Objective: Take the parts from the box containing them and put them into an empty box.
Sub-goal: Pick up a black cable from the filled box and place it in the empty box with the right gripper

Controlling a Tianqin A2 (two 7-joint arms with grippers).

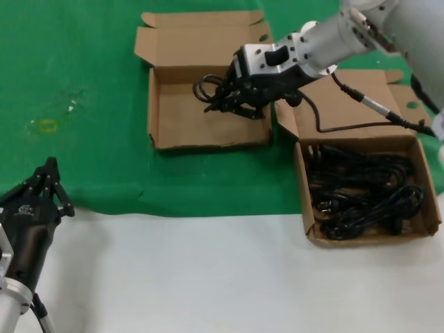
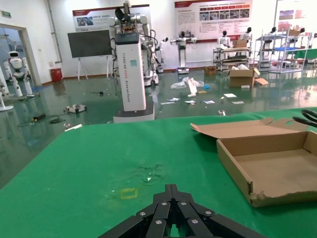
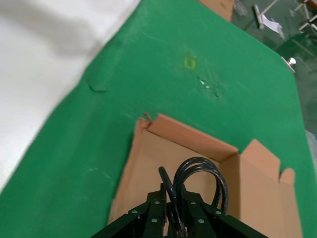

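Note:
My right gripper [image 1: 223, 97] is shut on a looped black power cord [image 1: 206, 87] and holds it over the right part of the empty cardboard box [image 1: 161, 114]. In the right wrist view the cord's loop [image 3: 198, 174] sticks out past the closed gripper [image 3: 174, 198] above the box floor [image 3: 148, 168]. Several more black cords [image 1: 364, 187] lie tangled in the box at the right [image 1: 427, 177]. My left gripper [image 1: 50, 172] is shut and empty, parked at the near left edge of the green mat; it also shows in the left wrist view [image 2: 172, 191].
The green mat [image 1: 76, 83] covers the far half of the table, the white surface [image 1: 208, 270] the near half. A small yellow mark [image 1: 47, 125] sits on the mat at the left. The empty box's flaps [image 1: 201, 19] stand open at the back.

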